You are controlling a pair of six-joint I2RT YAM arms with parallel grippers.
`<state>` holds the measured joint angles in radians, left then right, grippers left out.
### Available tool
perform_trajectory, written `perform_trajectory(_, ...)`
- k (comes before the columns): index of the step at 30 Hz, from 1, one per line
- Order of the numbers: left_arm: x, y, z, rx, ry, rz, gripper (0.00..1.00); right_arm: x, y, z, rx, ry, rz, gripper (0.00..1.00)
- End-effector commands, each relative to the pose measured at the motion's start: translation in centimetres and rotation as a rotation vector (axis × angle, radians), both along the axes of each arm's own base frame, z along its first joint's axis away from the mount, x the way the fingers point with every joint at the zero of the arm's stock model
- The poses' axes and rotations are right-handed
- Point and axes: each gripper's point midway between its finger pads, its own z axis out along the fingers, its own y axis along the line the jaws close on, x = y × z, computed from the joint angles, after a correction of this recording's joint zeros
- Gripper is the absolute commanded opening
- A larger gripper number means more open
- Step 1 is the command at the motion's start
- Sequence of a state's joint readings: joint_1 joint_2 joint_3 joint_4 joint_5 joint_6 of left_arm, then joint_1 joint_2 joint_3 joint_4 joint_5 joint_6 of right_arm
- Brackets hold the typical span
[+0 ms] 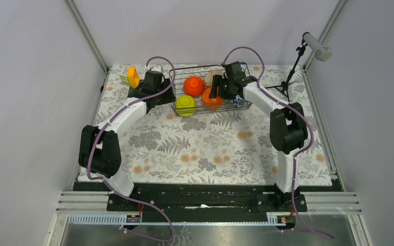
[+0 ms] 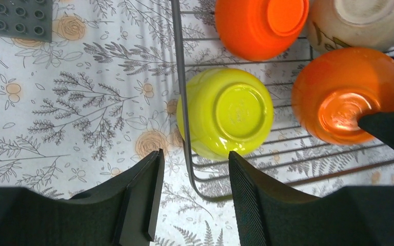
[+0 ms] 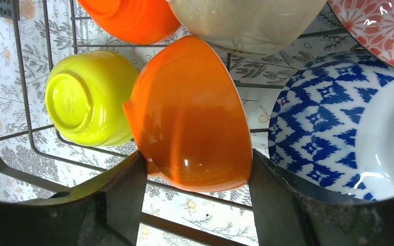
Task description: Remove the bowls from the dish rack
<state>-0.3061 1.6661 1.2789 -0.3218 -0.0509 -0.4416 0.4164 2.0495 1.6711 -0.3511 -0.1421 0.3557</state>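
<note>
The dish rack stands at the back centre and holds all the bowls. In the right wrist view, my right gripper is shut on a tilted orange bowl, with one finger against each side of its rim. Around it lie the yellow-green bowl, the second orange bowl, the cream bowl, the pink patterned bowl and the blue-and-white bowl. My left gripper is open and straddles the rack's near-left corner wire, just short of the upturned yellow-green bowl.
A flat grey studded plate and a small orange-yellow block lie left of the rack. A black stand is at the back right. Grey walls enclose the floral table cover.
</note>
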Motion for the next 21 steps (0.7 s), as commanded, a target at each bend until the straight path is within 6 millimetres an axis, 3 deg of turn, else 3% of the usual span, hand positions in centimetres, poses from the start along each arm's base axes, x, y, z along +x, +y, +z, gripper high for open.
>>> perform_trajectory(1,-0.8,-0.9,4.4,-0.077,-0.125,-0.061,0.55,1.1,1.2,2.6,0.043,-0.072,0.027,0.65)
perform_trajectory(12,-2.4,-2.1,7.9,-0.184,-0.194,-0.106,0.56,0.6,2.7,8.1,0.161,-0.164,0.082,0.57)
perform_trajectory(21,-3.1,-3.6,8.9,-0.246,-0.194,-0.182,0.58,0.0,2.7,11.3,0.203,-0.233,0.092,0.57)
